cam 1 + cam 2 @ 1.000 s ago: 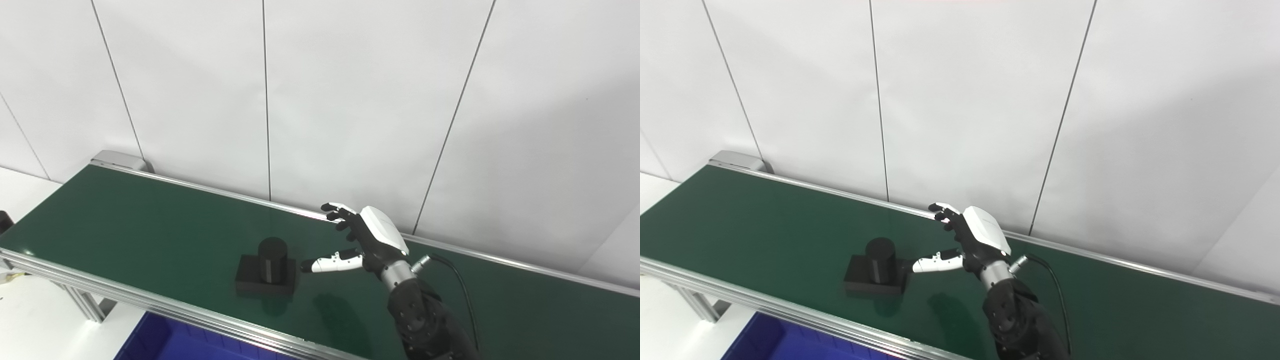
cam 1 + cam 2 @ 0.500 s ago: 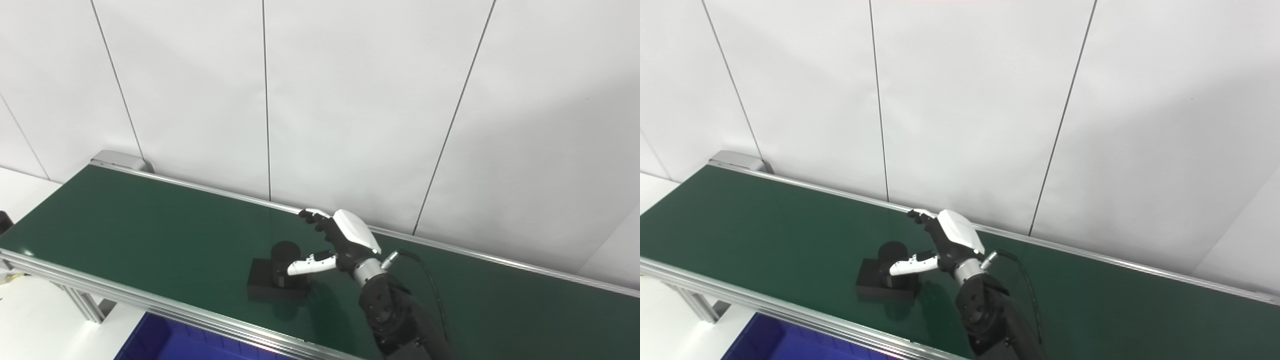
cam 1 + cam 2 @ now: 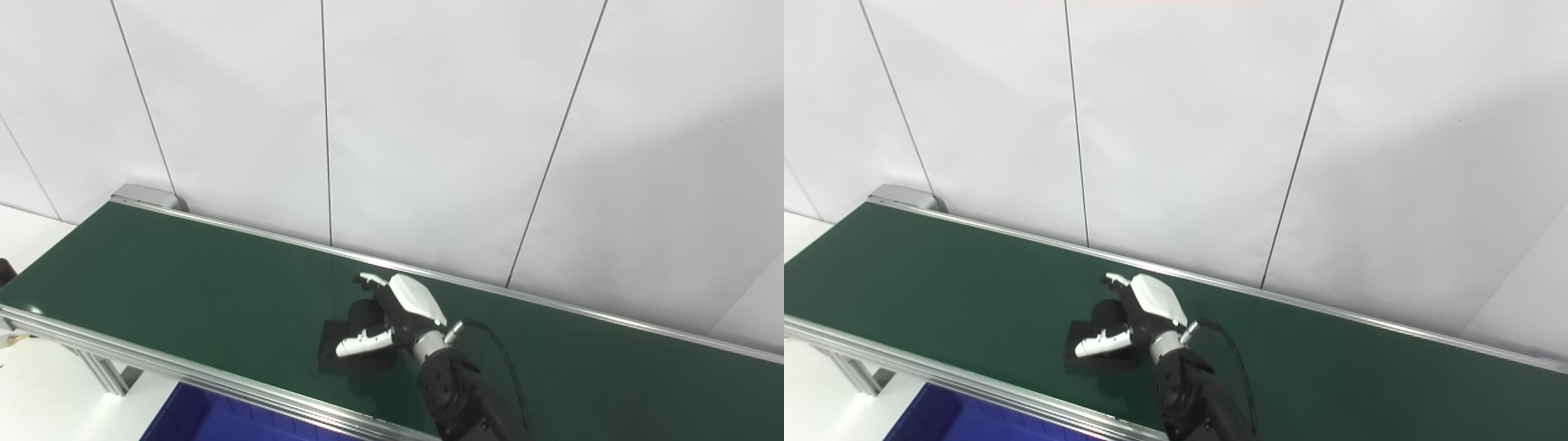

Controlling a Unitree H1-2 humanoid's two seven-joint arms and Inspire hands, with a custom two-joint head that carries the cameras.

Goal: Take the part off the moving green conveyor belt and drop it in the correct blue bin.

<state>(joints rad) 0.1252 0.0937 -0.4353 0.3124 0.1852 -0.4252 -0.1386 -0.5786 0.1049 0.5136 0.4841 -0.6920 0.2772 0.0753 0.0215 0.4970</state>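
The black part [image 3: 352,349] lies on the green conveyor belt [image 3: 184,288], directly under and in front of the right hand [image 3: 398,312]. It is a flat square base with 1 short cylinder standing upright on it, so its axis points up. Compared with 0.5 s ago, the part has travelled a little to the right along the belt, and the hand has come lower and over the cylinder. The fingers are on the far side of the cylinder and the white thumb [image 3: 361,343] on the near side, across the base. The hand is half closed around it; whether it grips firmly I cannot tell. A blue bin [image 3: 202,419] is below the belt edge, left of the hand.
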